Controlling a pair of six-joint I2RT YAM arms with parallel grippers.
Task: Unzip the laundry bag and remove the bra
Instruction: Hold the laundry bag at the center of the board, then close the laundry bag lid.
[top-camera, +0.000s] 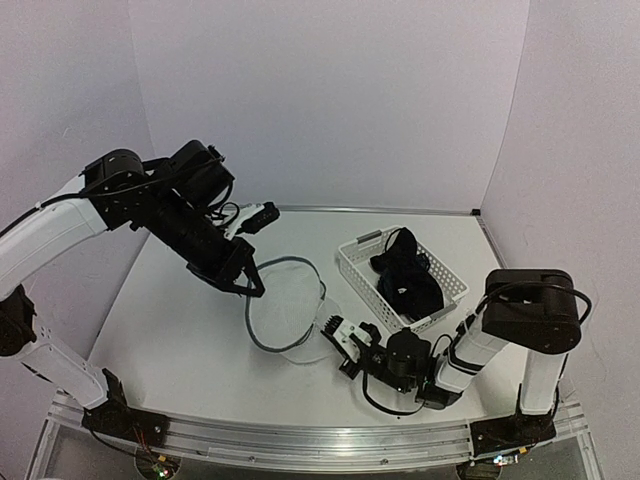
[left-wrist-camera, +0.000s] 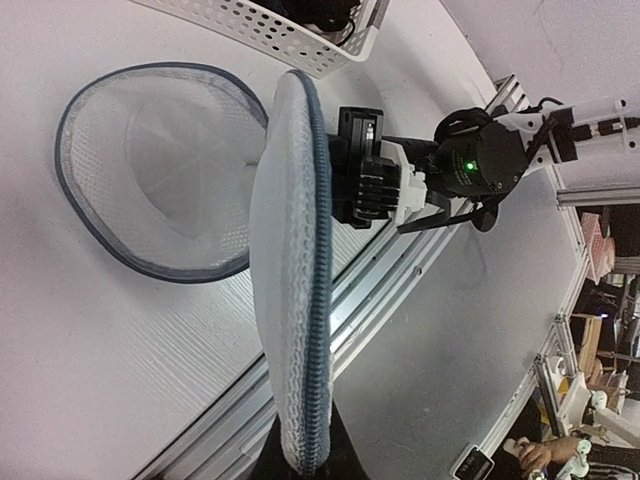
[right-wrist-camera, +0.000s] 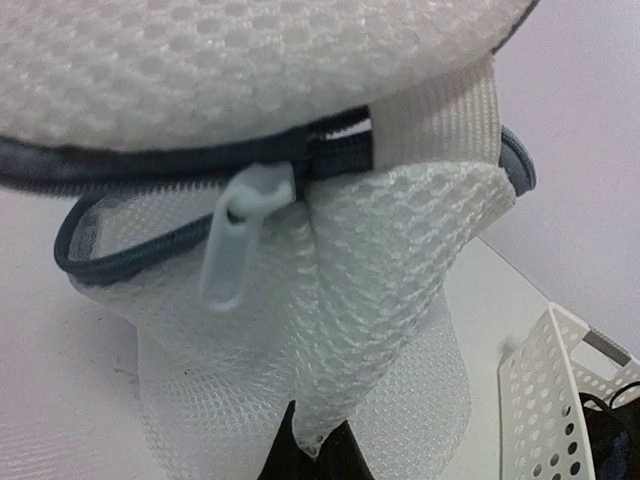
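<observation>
Already unzipped: laundry bag (top-camera: 290, 300) held at both ends

Bag lies mid-table (top-camera: 180, 340), long axis running far-left to near-right, from L gripper (top-camera: 254, 287) to R gripper (top-camera: 331, 326). Lid panel (left-wrist-camera: 285, 260) stands on edge. Open body (left-wrist-camera: 150, 180) lies flat, mouth facing up. L fingers are closed on the lid rim. R fingers pinch mesh below the zipper pull (right-wrist-camera: 232, 235), which hangs down. Bra (top-camera: 405, 275) sits in white basket (top-camera: 362, 285), just right of bag.
</observation>
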